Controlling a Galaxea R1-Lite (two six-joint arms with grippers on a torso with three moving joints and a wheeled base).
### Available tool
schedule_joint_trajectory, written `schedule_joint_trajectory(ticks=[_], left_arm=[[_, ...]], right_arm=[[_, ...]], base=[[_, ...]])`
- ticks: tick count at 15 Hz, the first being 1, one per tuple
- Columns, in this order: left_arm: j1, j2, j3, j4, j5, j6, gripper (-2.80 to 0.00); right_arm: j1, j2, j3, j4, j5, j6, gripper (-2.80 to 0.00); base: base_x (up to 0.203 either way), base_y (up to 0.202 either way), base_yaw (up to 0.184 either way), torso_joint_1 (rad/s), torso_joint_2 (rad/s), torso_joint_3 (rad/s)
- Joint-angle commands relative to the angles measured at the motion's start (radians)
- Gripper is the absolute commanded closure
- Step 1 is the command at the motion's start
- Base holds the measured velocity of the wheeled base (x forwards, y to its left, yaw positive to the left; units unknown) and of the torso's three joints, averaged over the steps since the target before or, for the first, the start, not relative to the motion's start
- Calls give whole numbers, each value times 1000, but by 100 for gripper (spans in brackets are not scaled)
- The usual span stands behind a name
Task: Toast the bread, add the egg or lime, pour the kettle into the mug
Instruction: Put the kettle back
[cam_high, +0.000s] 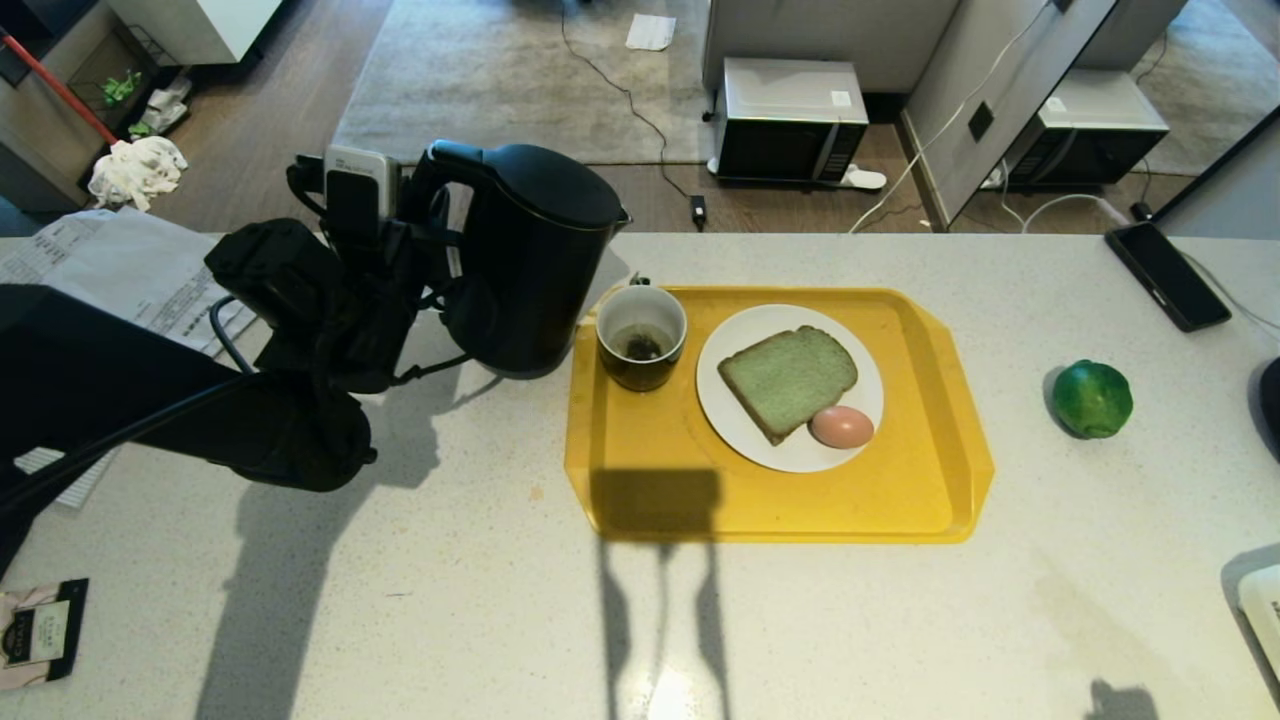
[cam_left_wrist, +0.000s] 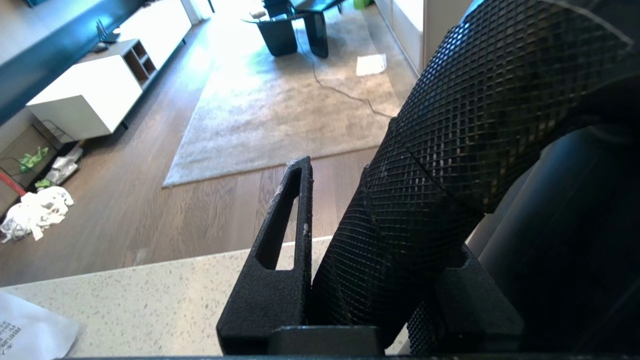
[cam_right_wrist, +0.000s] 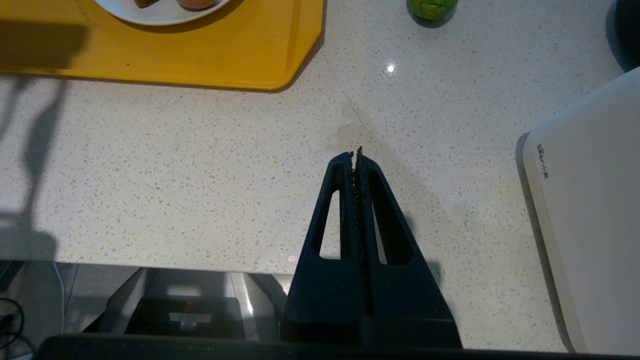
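Speckled pale counter (cam_high: 800, 620) with a yellow tray (cam_high: 650, 480); left gripper (cam_left_wrist: 360, 280) clamped on the kettle (cam_high: 540, 260) handle.

Matte black kettle, domed lid, stands tilted just left of the tray, spout toward the mug (cam_high: 641, 350); its cross-hatched handle sits between the left gripper's fingers (cam_left_wrist: 280, 260), partly closed around it. Black mug, white inside, holds a dark residue. Pale green bread (cam_high: 788, 380) and the pinkish egg (cam_high: 841, 427) touch on a white plate (cam_high: 730, 420). Glossy lime (cam_high: 1092, 399) lies well right of the tray. Right gripper (cam_right_wrist: 358, 155) hangs over bare counter, fingers pressed together, holding nothing. Writing on the white appliance (cam_right_wrist: 590, 200) is unreadable.
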Motion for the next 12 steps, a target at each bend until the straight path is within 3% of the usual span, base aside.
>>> schedule_joint_trajectory(ticks=[1, 12], left_arm=[[-5, 12, 0, -32, 3, 2, 0], [-22, 25, 45, -48, 4, -20, 0]], right_arm=[[0, 0, 1, -1, 0, 0, 0], [0, 2, 0, -1, 0, 0, 0]], base=[[0, 0, 0, 0, 0, 0], [0, 0, 0, 0, 0, 0]])
